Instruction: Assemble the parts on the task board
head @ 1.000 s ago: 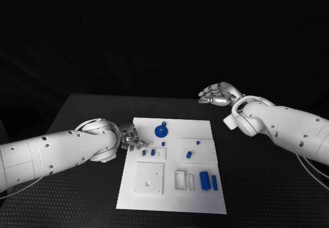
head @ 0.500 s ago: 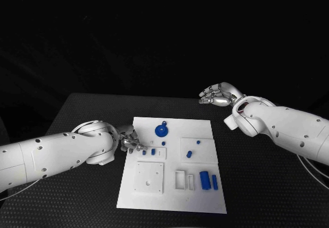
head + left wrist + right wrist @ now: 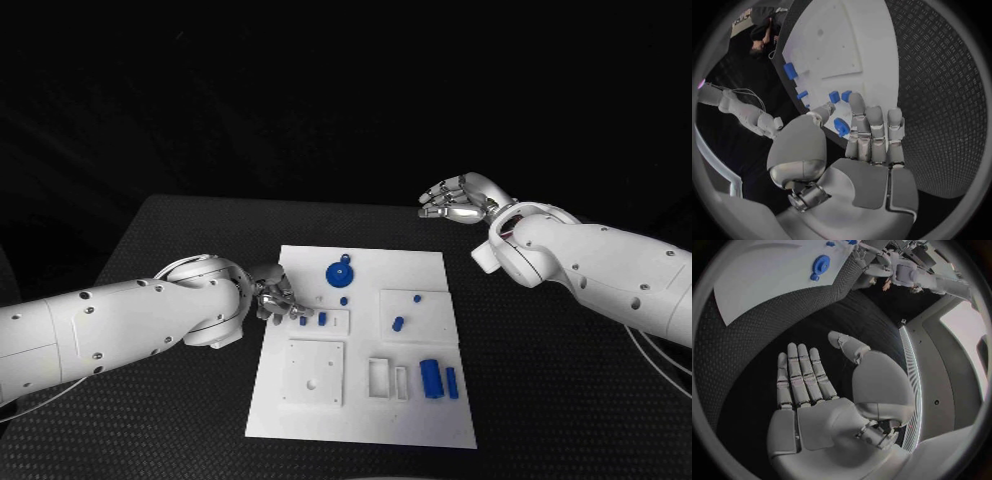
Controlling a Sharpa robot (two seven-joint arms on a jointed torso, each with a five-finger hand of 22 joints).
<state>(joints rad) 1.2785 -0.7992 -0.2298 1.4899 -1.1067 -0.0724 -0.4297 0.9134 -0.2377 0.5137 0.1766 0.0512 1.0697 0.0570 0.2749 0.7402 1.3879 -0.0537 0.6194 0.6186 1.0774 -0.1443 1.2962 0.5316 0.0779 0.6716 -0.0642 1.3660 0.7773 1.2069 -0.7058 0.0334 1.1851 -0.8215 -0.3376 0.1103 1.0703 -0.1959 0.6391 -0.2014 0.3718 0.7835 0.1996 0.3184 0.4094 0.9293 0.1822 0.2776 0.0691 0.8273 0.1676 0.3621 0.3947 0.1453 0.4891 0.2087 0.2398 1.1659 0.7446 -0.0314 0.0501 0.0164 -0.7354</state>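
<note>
The white task board (image 3: 361,405) lies in the middle of the black table. My left hand (image 3: 278,300) hovers at its left edge. In the left wrist view that hand (image 3: 861,145) is part open and holds nothing between thumb and finger. Just beyond its fingertips (image 3: 853,98), two small blue pieces (image 3: 323,319) stand in a narrow rectangular panel. A blue disc (image 3: 339,273) sits at the board's far side. My right hand (image 3: 459,197) is raised past the board's far right corner. Its fingers (image 3: 801,375) are spread and it holds nothing.
A blue block (image 3: 430,378) and a slim blue bar (image 3: 451,384) lie at the board's near right. Two small blue pieces (image 3: 397,324) sit in the right panel. A square plate with holes (image 3: 315,373) occupies the near left. Black table (image 3: 159,420) surrounds the board.
My left hand has crept a little to the right, over the board's left edge toward the two small blue pieces. The right arm has not moved.
</note>
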